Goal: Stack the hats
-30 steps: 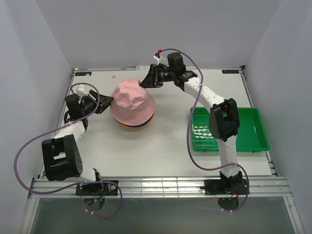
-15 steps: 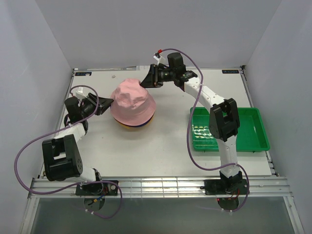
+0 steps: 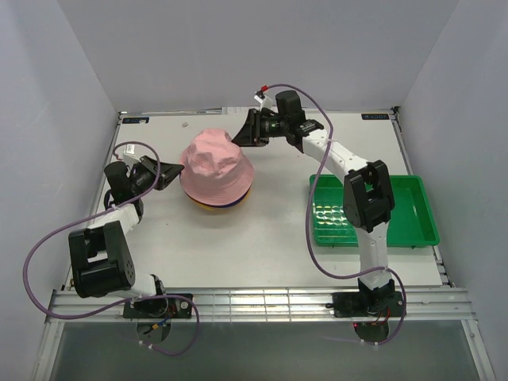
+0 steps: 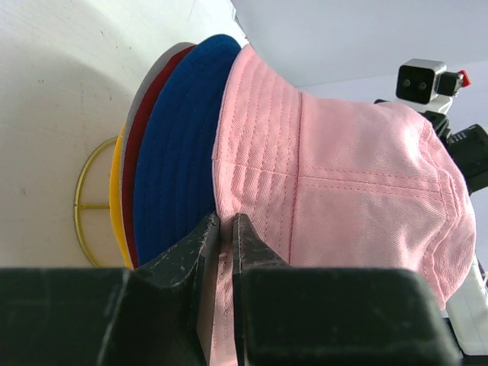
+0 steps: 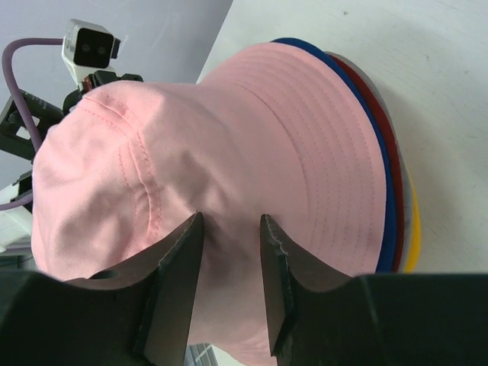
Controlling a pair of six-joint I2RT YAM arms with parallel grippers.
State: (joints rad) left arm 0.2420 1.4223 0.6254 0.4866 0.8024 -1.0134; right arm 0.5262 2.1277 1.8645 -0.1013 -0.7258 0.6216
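Observation:
The hats sit in one pile at mid-table, the pink hat (image 3: 214, 167) on top. In the left wrist view, the pink hat (image 4: 343, 168) covers the blue (image 4: 179, 152), dark red (image 4: 137, 160), grey (image 4: 164, 57) and yellow (image 4: 116, 206) brims. My left gripper (image 3: 173, 168) is at the pile's left side. Its jaws (image 4: 226, 217) are pinched on the pink brim. My right gripper (image 3: 236, 136) is at the back of the crown. Its fingers (image 5: 231, 217) stand apart, their tips against the pink hat (image 5: 229, 137).
A thin gold wire ring (image 4: 76, 202) shows under the pile. A green tray (image 3: 397, 206) lies at the right, beside the right arm. White walls enclose the table on three sides.
The left jaws have closed onto the pink brim and the left arm has drawn slightly back to the left. The right wrist has shifted a little to the right, with its jaw gap unchanged.

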